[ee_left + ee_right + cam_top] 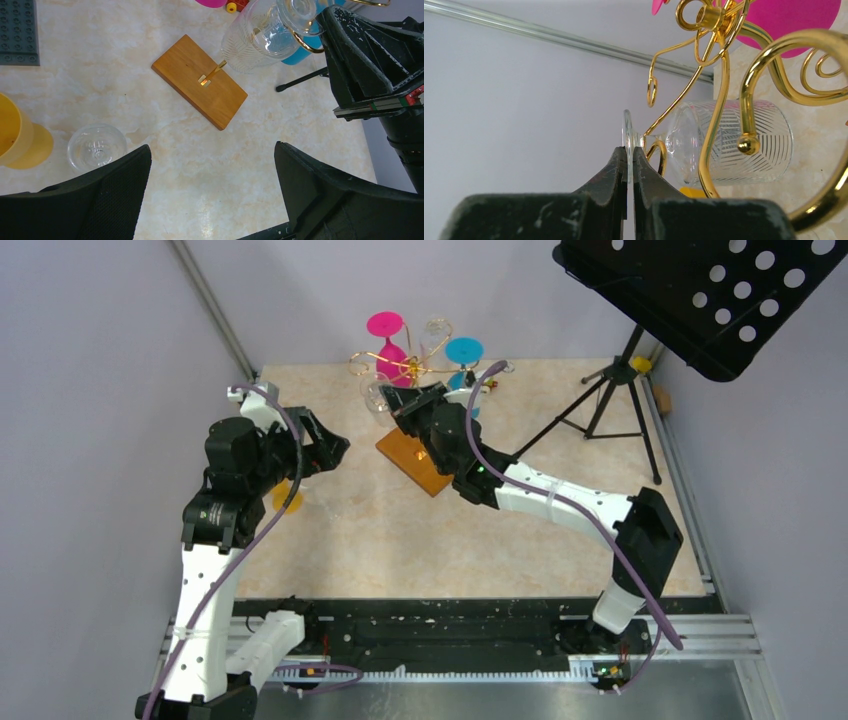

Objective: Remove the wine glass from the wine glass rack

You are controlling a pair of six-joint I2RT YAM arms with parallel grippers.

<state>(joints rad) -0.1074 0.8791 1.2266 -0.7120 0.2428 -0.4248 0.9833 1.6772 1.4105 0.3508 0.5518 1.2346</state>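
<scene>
The wine glass rack (400,365) is gold wire with curled arms on an orange-brown wooden base (415,462). A clear ribbed wine glass (734,145) hangs on it, upside down among the curls (719,100). My right gripper (630,152) is shut on the thin edge of the glass's round foot (626,127). In the top view the right gripper (405,405) is at the rack's near left side. My left gripper (212,165) is open and empty above the table, left of the base (200,80). The hanging glass shows in the left wrist view (255,37).
A pink glass (388,335), a blue glass (463,350) and another clear glass (435,335) hang on the rack. A clear glass (96,147) and a yellow glass (20,135) stand on the table at left. A black music stand (700,290) on a tripod (610,410) is at right.
</scene>
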